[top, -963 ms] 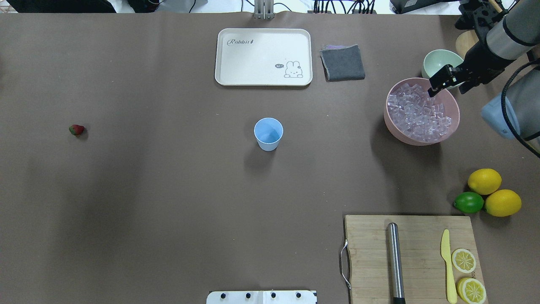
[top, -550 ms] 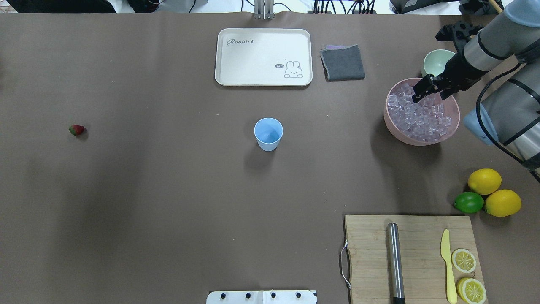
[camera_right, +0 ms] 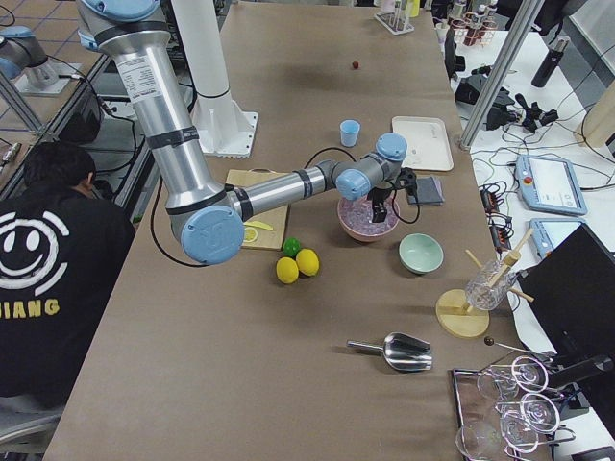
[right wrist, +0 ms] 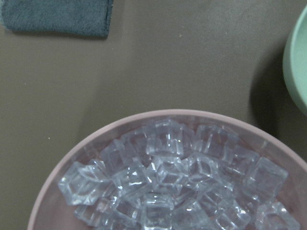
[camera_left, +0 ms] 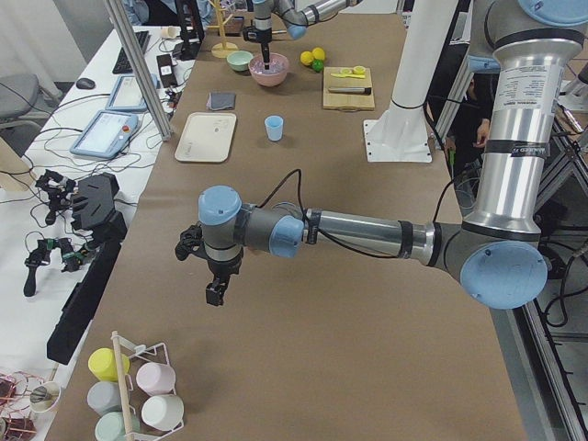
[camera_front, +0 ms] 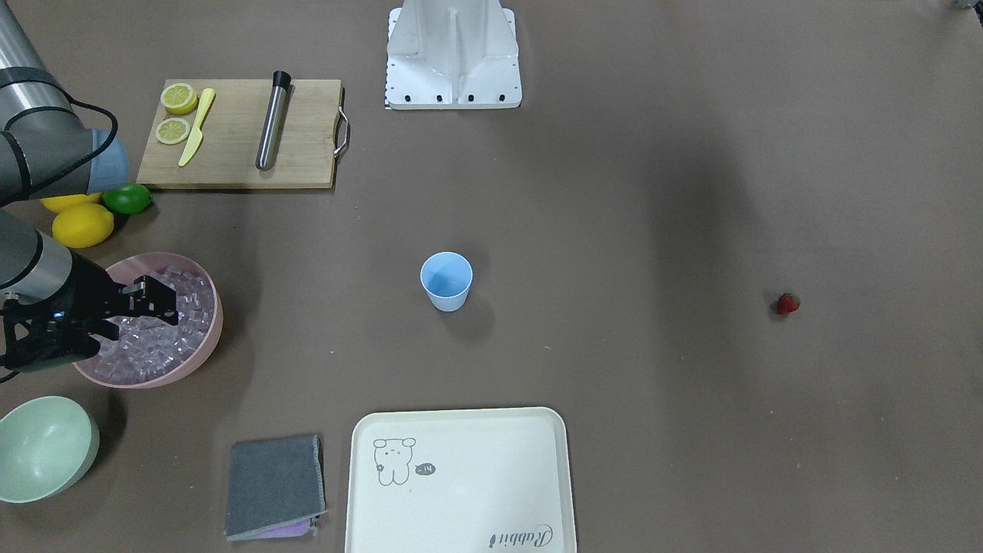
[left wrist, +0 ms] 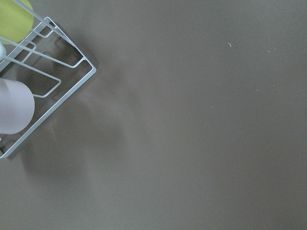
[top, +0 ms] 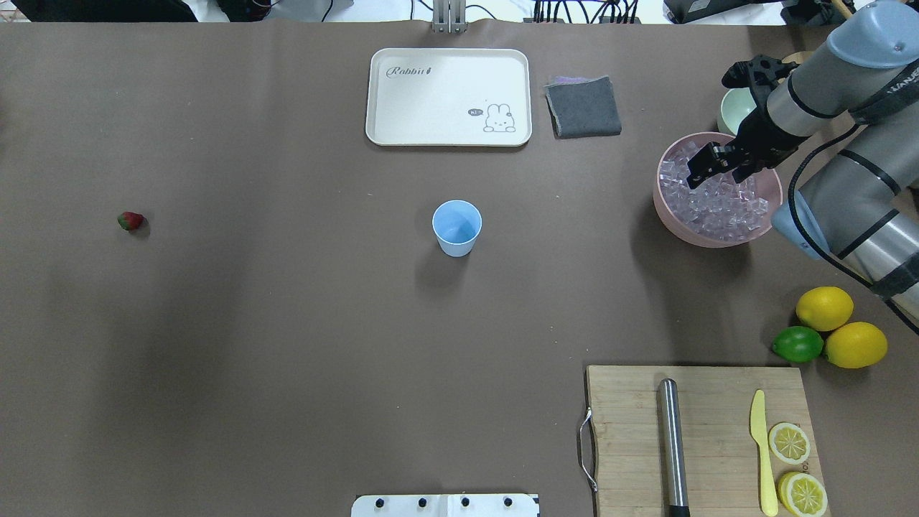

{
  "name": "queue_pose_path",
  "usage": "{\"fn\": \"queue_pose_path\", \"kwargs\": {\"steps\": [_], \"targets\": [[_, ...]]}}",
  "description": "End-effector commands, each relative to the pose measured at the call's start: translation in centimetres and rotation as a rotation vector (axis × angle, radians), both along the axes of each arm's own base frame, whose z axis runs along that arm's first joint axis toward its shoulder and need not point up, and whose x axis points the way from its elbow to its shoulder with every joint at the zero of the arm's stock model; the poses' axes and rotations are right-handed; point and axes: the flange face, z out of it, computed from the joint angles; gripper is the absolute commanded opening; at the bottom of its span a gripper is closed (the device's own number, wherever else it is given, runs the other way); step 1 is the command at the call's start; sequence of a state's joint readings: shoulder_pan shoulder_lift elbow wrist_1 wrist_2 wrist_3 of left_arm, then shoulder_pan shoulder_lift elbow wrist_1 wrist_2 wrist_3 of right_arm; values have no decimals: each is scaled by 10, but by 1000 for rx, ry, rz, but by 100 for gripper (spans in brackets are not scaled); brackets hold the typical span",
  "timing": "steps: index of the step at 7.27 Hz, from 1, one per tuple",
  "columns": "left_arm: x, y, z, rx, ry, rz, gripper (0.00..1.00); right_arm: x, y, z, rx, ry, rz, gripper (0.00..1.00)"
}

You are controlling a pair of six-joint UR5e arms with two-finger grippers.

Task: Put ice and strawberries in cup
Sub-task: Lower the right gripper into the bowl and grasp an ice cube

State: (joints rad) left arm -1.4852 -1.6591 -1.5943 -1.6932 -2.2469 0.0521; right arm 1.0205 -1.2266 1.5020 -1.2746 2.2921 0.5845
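Right gripper (top: 698, 169) hangs over ice (top: 721, 205) heaped in pink bowl (top: 668, 215) at table's right, jaws seemingly parted, nothing held. Cup (top: 456, 227) stands mid-table, apparently empty. Strawberry (top: 131, 221) lies well off to left. Step in hand: first ice pick. Next move: lower onto one cube, pinch, carry left to cup. Left gripper (camera_left: 214, 292): opening cannot be told.
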Motion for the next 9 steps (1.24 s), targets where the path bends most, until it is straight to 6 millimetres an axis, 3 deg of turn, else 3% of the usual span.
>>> {"fn": "queue_pose_path", "kwargs": {"steps": [1,9], "targets": [[1,-7,-1,1,-1,0,98,-8,2,3,-7,4,-12,89],[1,-14,-1,-1,-1,0,98,-17,0,8,-16,11,-22,88]]}}
